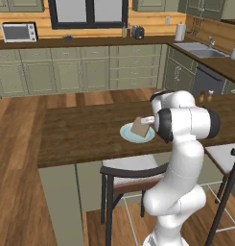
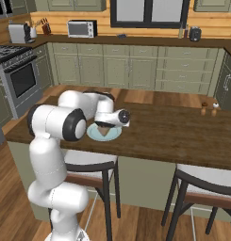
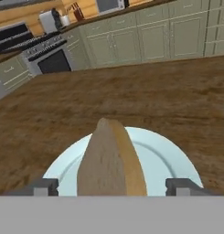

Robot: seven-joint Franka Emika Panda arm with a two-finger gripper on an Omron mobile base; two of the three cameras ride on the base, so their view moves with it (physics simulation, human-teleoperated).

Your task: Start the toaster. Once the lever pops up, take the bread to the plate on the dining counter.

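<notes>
From the hand view the hand (image 3: 111,187) stands released, its two fingertips (image 3: 44,187) spread wide with clear gaps either side of the bread (image 3: 111,160), which stands tilted on edge between them over the plate (image 3: 163,155). The left base view adds the slice leaning on the plate near the table's (image 1: 80,129) front edge. Two shakers (image 2: 209,109) stand well off to the hand's side; two stools (image 2: 88,164) tuck under the edge, with bare wood all round the plate.

Tan-brown bread (image 3: 111,160), darker crust edge. Pale blue-white plate (image 3: 166,157). Dark brown wood-grain desk (image 1: 80,129), sage-green base. White arm (image 2: 53,141), dark joints. Sage-green cabinets (image 2: 112,70). Silver toaster (image 2: 19,33).
</notes>
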